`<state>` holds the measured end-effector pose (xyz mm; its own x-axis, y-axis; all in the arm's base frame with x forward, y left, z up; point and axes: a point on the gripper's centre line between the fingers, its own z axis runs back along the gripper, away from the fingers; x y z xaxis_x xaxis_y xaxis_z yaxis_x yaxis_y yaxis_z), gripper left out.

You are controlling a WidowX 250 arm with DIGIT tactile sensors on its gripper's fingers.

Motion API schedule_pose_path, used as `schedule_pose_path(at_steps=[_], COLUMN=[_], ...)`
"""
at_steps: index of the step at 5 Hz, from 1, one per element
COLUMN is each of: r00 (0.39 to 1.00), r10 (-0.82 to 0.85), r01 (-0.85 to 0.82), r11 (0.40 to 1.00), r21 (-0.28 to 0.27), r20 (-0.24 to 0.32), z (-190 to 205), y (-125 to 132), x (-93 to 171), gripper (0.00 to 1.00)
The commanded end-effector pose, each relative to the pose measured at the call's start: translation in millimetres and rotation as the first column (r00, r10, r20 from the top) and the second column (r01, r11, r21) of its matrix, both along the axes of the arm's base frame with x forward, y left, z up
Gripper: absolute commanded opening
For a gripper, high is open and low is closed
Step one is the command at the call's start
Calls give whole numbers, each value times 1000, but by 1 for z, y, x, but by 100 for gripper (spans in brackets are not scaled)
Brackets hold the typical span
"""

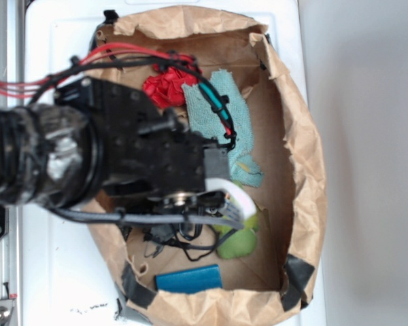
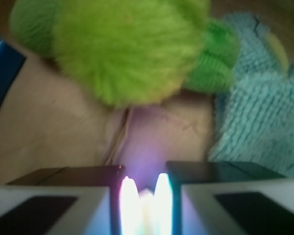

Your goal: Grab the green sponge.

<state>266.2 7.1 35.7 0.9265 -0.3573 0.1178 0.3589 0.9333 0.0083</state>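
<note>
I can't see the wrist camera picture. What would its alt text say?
A fuzzy lime-green sponge fills the top of the blurred view, lying on brown paper just ahead of the gripper, which is not touching it. The two dark fingers sit close together at the bottom edge with a bright glare between them. A pale teal cloth lies to the right.

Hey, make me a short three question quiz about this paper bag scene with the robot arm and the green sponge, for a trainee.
1. True or false: the gripper already clamps the green sponge.
2. Which lies beside the green sponge in the wrist view: A) teal cloth, B) a metal pot, C) a glass cup?
3. What colour is the flat block near the paper bag bottom edge in the exterior view?

Key: 1 false, the sponge lies ahead of the nearly closed fingers, untouched. 2 A. 3 blue.
</note>
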Motion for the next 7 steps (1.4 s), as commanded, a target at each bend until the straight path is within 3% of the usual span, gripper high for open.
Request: schedule_pose_path(at_steps=[1,5,6,7], r00=[997,946,931,928], r10=[82,313,352,359], r01=[-82,-317,-356,-358], r11=[996,948,934,933], r21=[-15,28,26,-21], r20=[4,87,94,96], z=[67,121,129,145], y=[22,30,29,30], x=[20,23,23,20], gripper=[0,0,0,0])
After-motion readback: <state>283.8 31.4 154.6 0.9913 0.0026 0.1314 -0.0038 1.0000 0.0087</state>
